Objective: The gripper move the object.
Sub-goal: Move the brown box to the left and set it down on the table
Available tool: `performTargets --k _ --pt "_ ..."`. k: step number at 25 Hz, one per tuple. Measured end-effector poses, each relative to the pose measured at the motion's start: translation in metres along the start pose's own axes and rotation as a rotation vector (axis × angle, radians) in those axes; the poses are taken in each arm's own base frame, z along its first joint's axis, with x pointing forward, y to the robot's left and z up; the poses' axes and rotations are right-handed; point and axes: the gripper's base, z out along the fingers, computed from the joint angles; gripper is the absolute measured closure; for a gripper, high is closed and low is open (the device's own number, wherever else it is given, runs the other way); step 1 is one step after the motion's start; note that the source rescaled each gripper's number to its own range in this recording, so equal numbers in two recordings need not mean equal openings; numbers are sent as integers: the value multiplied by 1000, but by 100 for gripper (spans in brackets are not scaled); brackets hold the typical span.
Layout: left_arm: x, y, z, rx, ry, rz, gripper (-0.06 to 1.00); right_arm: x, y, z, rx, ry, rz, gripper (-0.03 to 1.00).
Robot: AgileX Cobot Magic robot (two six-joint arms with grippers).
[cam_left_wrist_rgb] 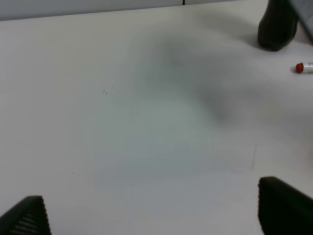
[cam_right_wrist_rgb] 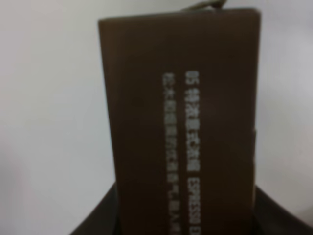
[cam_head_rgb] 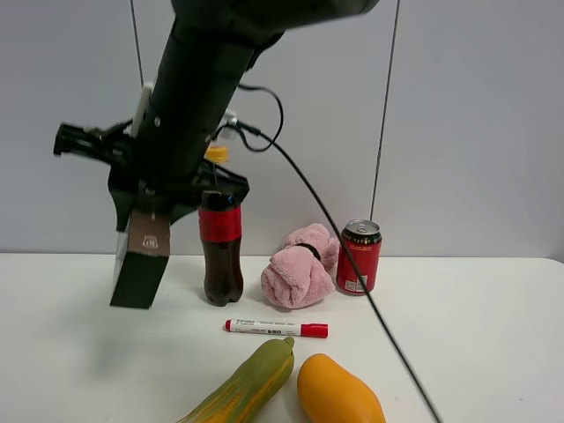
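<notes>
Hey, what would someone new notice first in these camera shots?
The big black right gripper dominates the high view, coming in from the top on the left side and clamping a dark brown box that hangs tilted, low over the white table. Beside it stand a cola bottle, a pink cloth and a red can, with a red marker lying in front.

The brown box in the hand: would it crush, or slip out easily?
Probably stiff: the brown box shows flat faces and straight edges while the hand pinches its upper end. Likely light, since that one-end grip holds it tilted without sagging. Its smooth cardboard might slide a little.
</notes>
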Motion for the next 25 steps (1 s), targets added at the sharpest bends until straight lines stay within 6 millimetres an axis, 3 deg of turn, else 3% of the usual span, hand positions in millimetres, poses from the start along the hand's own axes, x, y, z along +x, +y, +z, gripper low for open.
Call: performTargets --k 4,13,25 --pt "0 0 0 0 0 0 -6 8 0 30 28 23 59 96" --pt "0 0 0 0 0 0 -6 11 -7 41 121 0 169 96" --pt "0 0 0 0 0 0 -6 30 -28 67 330 137 214 96"
